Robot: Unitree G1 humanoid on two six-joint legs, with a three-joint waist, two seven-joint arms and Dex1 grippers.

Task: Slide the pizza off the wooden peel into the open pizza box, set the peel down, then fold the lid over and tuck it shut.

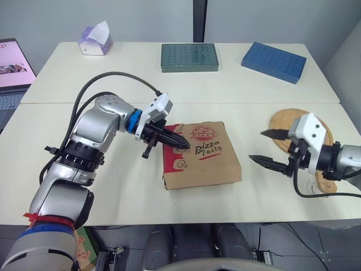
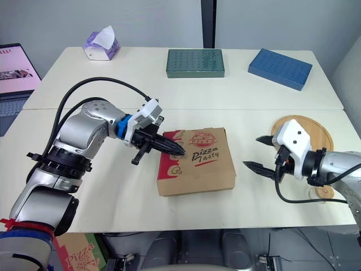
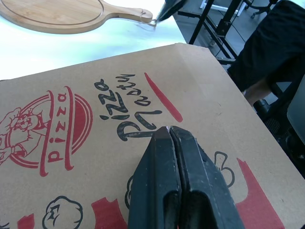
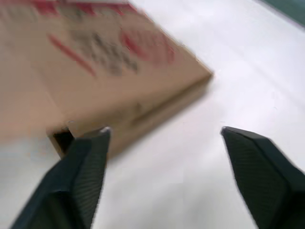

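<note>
Pizza box [image 1: 206, 155]: lid down.
Left claw [image 1: 183, 144]: closed, over the box lid.
Right claw [image 1: 256, 145]: open, right of box.

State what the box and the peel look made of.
The box looks like matte brown cardboard: flat folded panels with red and black print. The peel looks like pale, smooth-finished wood: faint grain and a groove cut around its rim.

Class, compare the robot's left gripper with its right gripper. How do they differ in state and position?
The left gripper is shut; the right gripper is wide open. The left gripper reaches over the lid of the closed pizza box; the right gripper is clear of the box, by the wooden peel. Both have two black fingers.
</note>
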